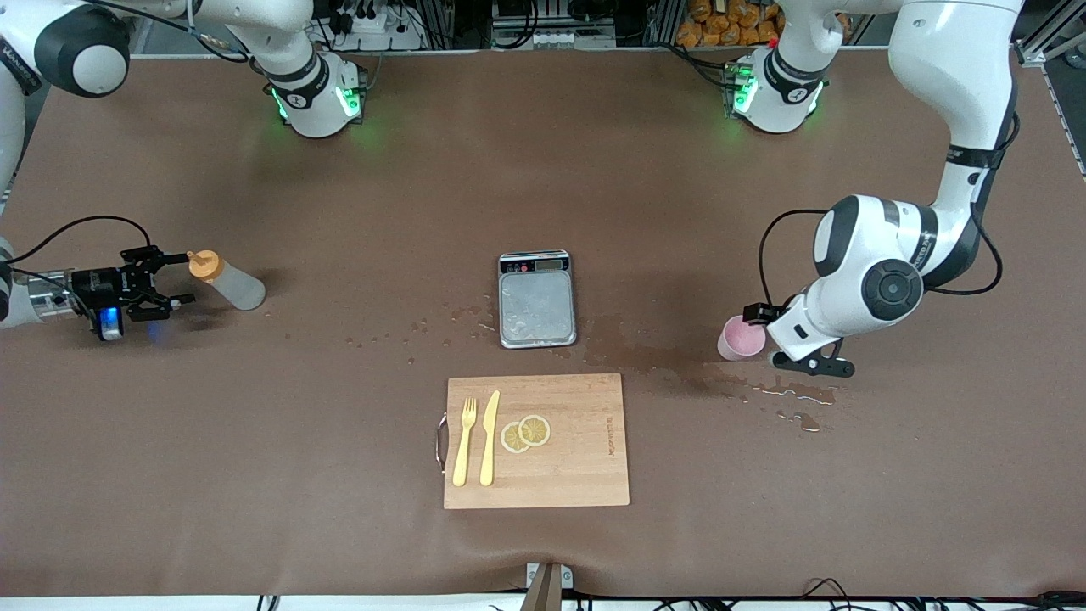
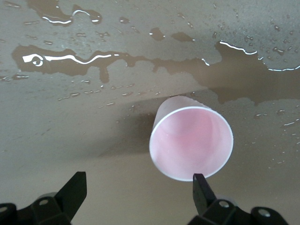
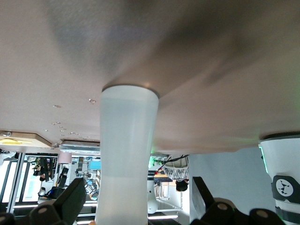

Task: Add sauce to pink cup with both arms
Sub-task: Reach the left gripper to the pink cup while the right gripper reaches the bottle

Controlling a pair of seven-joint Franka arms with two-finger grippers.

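Here, my right gripper (image 1: 174,277) sits low at the right arm's end of the table, fingers spread wide and turned sideways toward the sauce bottle (image 1: 227,281). The bottle stands on the brown table (image 1: 339,475), its orange nozzle cap (image 1: 202,264) right at my fingertips; in the right wrist view the whitish body (image 3: 125,154) rises between my two released fingers (image 3: 70,199), neither one pressing it.

My left gripper (image 1: 793,339) is down at the left arm's end of the table, just beside the pink cup (image 1: 741,338). It too is released. In the left wrist view the cup (image 2: 191,143) stands upright with its round mouth toward me, one finger (image 2: 201,187) at its rim and the other (image 2: 75,187) well off it, so nothing is clamped.

Spilled liquid (image 1: 793,395) lies on the table near the cup, nearer to the front camera, with more wet patches (image 2: 70,58) showing in the left wrist view. A grey scale (image 1: 537,299) rests mid-table between the bottle and the cup. Nearer the camera lies a wooden cutting board (image 1: 585,475) carrying a yellow fork (image 1: 463,441), a yellow knife (image 1: 489,437) and two lemon slices (image 1: 525,434).
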